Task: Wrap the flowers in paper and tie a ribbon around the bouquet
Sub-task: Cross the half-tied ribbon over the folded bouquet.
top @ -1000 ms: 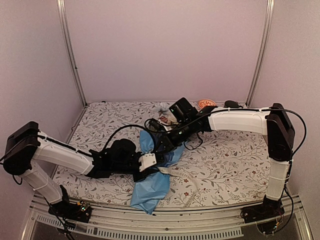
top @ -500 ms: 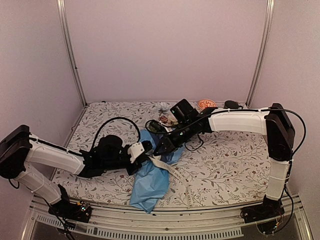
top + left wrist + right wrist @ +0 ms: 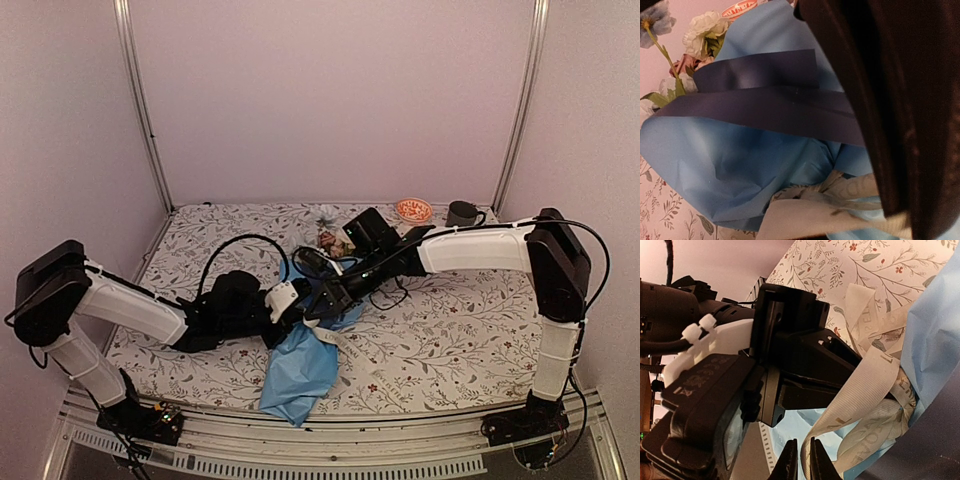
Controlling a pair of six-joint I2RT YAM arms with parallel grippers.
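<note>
The bouquet [image 3: 300, 365] lies on the table as a blue-paper cone, with its blooms [image 3: 330, 238] at the far end. In the left wrist view the flowers [image 3: 700, 30] stick out above the light blue paper [image 3: 740, 150], which shows a navy fold [image 3: 770, 107]. The cream ribbon [image 3: 350, 350] is bunched at the cone's middle [image 3: 840, 192] and trails toward the front edge. My left gripper [image 3: 300, 306] is shut on the ribbon beside the cone. My right gripper [image 3: 335, 298] [image 3: 802, 460] meets it from the right. Its tips are almost together, with a folded ribbon [image 3: 865, 390] edge between them.
An orange-patterned bowl [image 3: 413, 209] and a dark mug [image 3: 462, 213] stand at the back right. A black cable [image 3: 385, 290] loops under the right arm. The leaf-printed tablecloth [image 3: 470, 320] covers the table, and a metal rail [image 3: 400, 445] runs along the front edge.
My left gripper has moved toward the back to the cone's middle and shut on the ribbon. My right gripper has slid slightly toward the front, and its tips have parted a hair.
</note>
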